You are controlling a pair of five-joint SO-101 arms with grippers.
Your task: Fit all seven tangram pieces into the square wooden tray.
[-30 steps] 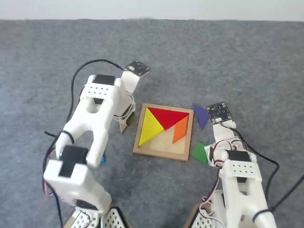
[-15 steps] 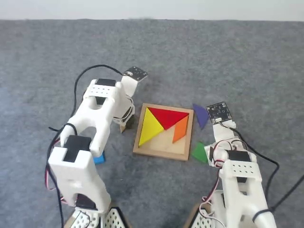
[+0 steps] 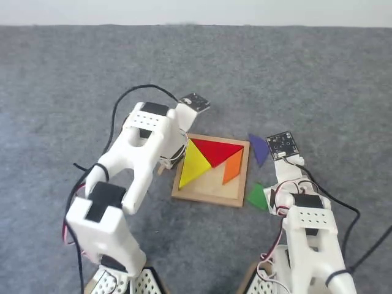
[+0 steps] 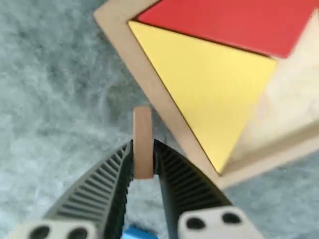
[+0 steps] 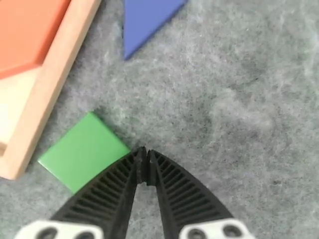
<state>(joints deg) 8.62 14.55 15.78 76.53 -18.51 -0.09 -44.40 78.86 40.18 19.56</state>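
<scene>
The square wooden tray (image 3: 208, 193) holds a yellow triangle (image 3: 195, 164), a red triangle (image 3: 215, 150) and an orange piece (image 3: 233, 166). My left gripper (image 4: 143, 159) is shut on a tan wooden piece (image 4: 142, 142), held on edge just outside the tray's rim (image 4: 164, 112), beside the yellow triangle (image 4: 209, 82). A purple triangle (image 3: 258, 149) and a green square (image 3: 257, 196) lie on the carpet right of the tray. Low over the carpet, my right gripper (image 5: 143, 169) is shut on nothing, its tips next to the green square (image 5: 82, 157).
Grey carpet covers the whole table. A sliver of a blue piece (image 4: 134, 231) shows under my left gripper's base. The purple triangle (image 5: 147, 17) lies beyond my right gripper, close to the tray's rim (image 5: 55, 84). Cables trail from both arms.
The left arm has shifted slightly right and shut its gripper on the tan piece at the tray's left edge. It now covers the blue piece on the carpet. The right arm has kept still.
</scene>
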